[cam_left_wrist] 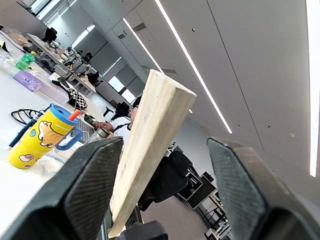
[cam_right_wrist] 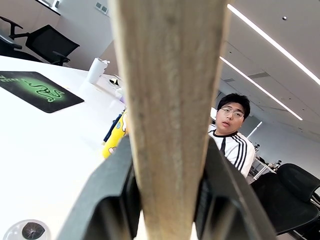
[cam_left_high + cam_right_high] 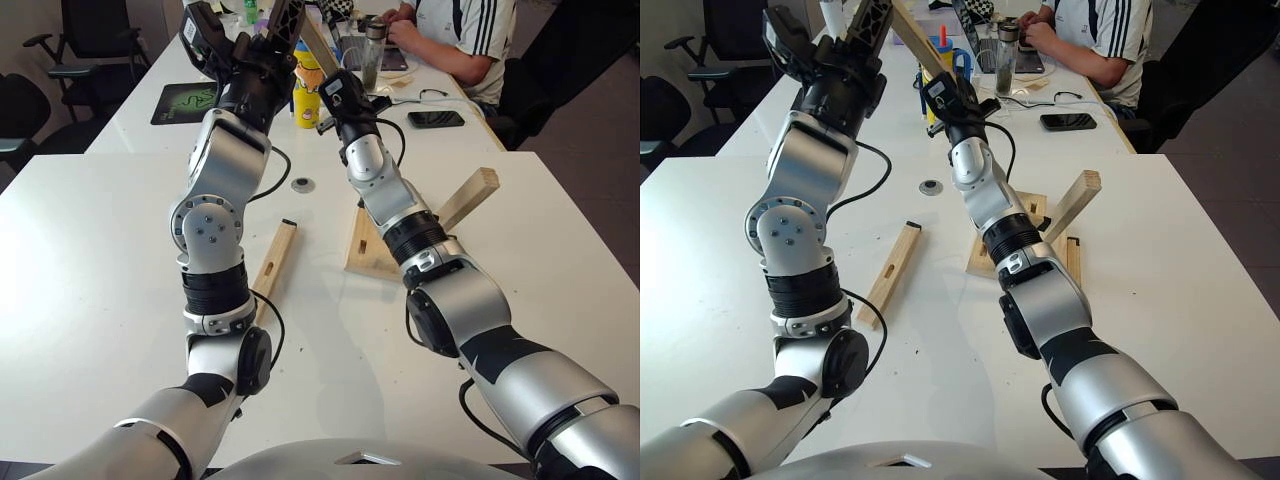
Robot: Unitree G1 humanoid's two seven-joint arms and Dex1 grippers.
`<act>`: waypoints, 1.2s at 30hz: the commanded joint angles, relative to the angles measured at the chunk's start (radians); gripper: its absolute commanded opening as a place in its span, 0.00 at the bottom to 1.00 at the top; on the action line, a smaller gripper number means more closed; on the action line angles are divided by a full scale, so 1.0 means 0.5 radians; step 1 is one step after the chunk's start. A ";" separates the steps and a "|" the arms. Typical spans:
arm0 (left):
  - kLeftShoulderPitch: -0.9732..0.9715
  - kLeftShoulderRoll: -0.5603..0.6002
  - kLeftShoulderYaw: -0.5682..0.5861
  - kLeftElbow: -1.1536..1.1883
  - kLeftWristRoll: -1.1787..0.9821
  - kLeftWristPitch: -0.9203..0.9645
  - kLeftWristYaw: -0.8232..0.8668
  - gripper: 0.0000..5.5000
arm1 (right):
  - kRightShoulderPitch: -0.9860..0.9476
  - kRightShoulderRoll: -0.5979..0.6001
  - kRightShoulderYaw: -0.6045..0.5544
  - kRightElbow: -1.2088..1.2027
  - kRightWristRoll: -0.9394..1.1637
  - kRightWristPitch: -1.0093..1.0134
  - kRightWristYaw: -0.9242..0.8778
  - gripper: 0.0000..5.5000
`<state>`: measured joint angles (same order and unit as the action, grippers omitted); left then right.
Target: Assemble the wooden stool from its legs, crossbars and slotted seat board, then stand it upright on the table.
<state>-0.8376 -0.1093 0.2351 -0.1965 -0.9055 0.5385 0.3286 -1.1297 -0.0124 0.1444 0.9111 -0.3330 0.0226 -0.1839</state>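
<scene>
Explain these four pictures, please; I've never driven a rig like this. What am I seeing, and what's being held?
It is a humanoid robot with two arms, each ending in a two-finger tool. The two wide pictures look down from its head; the other two come from cameras on each wrist. On the white table sit a loose slotted leg and a partly built wooden frame. Both arms are raised: the right tool clamps a wooden bar, while the left tool has its fingers open around it.
</scene>
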 commanded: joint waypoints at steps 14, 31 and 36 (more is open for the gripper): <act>-0.076 -0.024 -0.071 0.063 0.078 -0.078 -0.003 0.56 | -0.053 0.034 0.075 -0.042 -0.030 -0.050 -0.017 0.19; -0.111 0.008 -0.067 0.123 0.336 -0.192 0.038 0.40 | 0.022 0.045 0.178 -0.185 -0.133 -0.110 -0.097 0.19; -0.111 0.021 -0.076 0.117 0.493 -0.273 0.048 0.29 | 0.086 0.068 0.189 -0.250 -0.135 -0.090 -0.108 0.19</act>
<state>-0.8663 -0.1002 0.1996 -0.1406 -0.6924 0.4244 0.3523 -1.1081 0.0089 0.2405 0.8181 -0.4107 -0.0202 -0.2413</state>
